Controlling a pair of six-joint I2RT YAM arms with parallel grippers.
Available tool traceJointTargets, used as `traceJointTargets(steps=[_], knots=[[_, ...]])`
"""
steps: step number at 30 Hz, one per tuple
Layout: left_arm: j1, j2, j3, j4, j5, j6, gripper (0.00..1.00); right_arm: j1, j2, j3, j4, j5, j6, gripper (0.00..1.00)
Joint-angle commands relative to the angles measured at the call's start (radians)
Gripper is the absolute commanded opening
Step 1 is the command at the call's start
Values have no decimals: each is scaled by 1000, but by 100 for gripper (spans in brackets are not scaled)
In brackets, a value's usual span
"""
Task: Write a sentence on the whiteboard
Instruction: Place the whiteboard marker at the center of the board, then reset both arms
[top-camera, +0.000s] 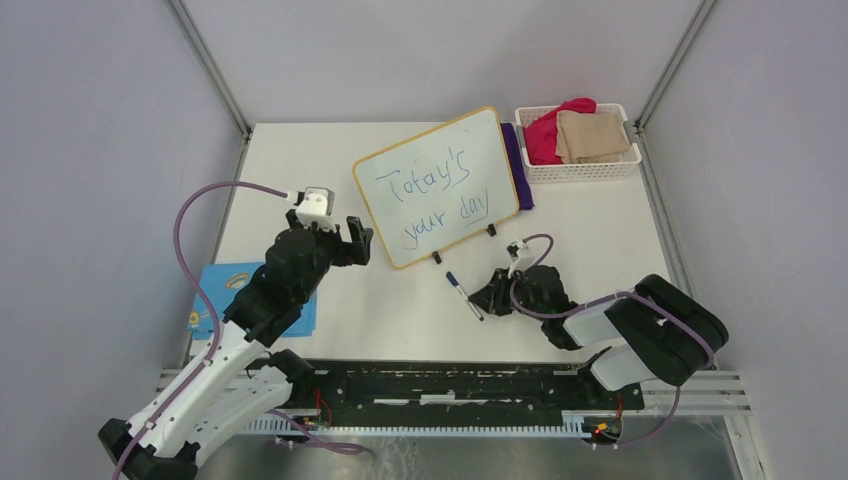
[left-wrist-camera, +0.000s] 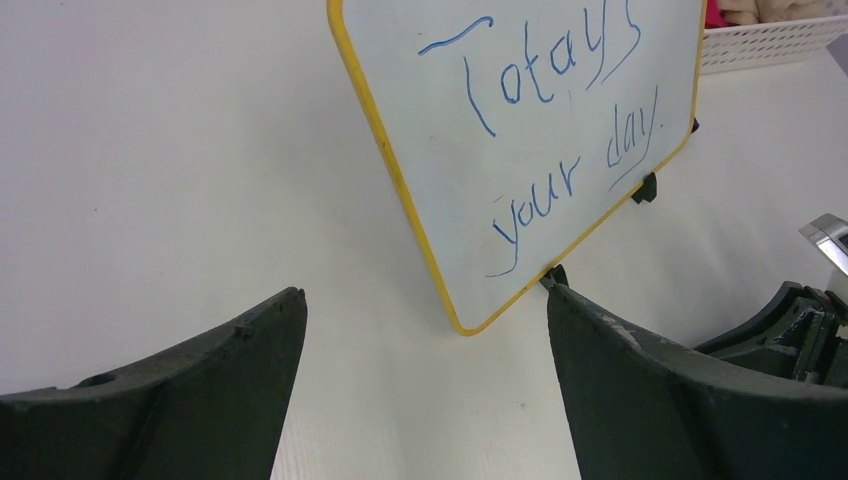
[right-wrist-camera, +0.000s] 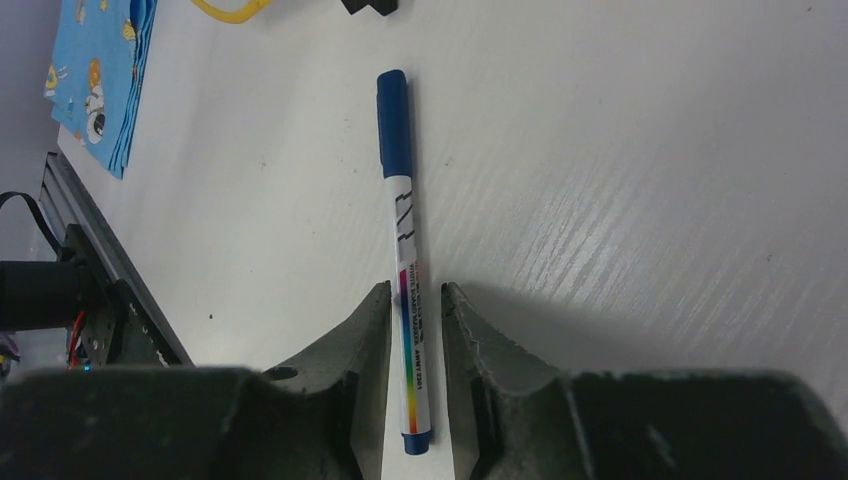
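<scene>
The whiteboard (top-camera: 437, 185) lies tilted on the table, its thin yellow-tan frame and two black feet toward me. The sentence (top-camera: 432, 192) reads "Totay's your day" in blue, in two lines, and also shows in the left wrist view (left-wrist-camera: 560, 120). A blue-capped marker (right-wrist-camera: 405, 250) lies flat on the table just below the board (top-camera: 464, 295). My right gripper (right-wrist-camera: 415, 290) straddles the marker's rear end, its jaws slightly apart with table showing beside the barrel. My left gripper (left-wrist-camera: 425, 290) hangs wide open and empty, just left of the board's near corner (top-camera: 355, 240).
A blue printed booklet (top-camera: 215, 290) lies at the table's left front edge, partly under my left arm. A white basket (top-camera: 580, 170) with pink and tan cloths stands at the back right. A purple cloth (top-camera: 518, 160) peeks from behind the board.
</scene>
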Motion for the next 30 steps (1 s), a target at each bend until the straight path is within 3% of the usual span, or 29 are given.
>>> traceJointTargets(steps=[1,14,20,24,30], knots=[[3,-2,-1,43,-18,-3,94,-16,-13,-28,-84,50,-45,31],[4,-1,0,43,-13,-8,95,-92,-134,-91,-183,121,-75,41],[4,-10,2,43,-2,-11,95,-105,-355,-96,-323,219,-186,43],[3,-13,2,45,7,-13,95,-50,-467,-39,-450,228,-323,49],[4,-18,6,45,2,-15,95,129,-475,55,-588,347,-438,51]])
